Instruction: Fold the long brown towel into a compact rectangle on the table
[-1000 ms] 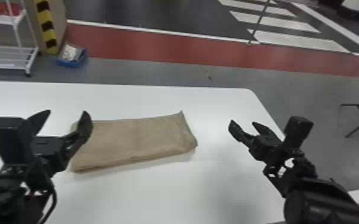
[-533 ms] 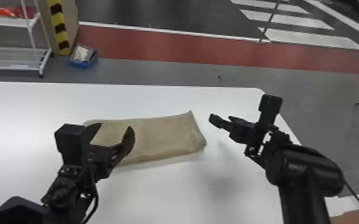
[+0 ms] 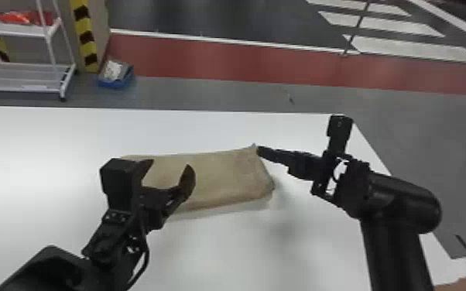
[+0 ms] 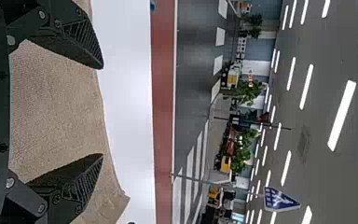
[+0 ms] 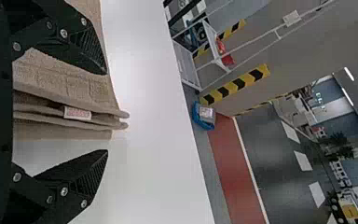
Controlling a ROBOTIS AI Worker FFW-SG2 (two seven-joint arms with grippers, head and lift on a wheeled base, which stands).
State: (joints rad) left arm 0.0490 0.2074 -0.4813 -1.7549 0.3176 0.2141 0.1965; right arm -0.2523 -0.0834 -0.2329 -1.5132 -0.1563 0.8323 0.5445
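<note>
The brown towel [image 3: 220, 174] lies folded into a flat, layered rectangle on the white table [image 3: 89, 131]. Over its left part my left gripper [image 3: 170, 166] stands open, with nothing between its fingers. My right gripper [image 3: 258, 151] is at the towel's far right corner. In the left wrist view the towel [image 4: 51, 107] spreads behind the open left gripper [image 4: 103, 112]. The right wrist view has the towel's stacked edge layers and small tag [image 5: 77, 113] between the spread fingers of the right gripper [image 5: 107, 112], not gripped.
Beyond the table's far edge stand a white rack [image 3: 23, 77] and a blue bin [image 3: 116, 75] on the floor. The table's right edge runs beneath the right arm.
Both grippers have moved inward: the left one rightward over the towel, the right one leftward to the towel's right end. The head view has shifted slightly, and the towel keeps its shape.
</note>
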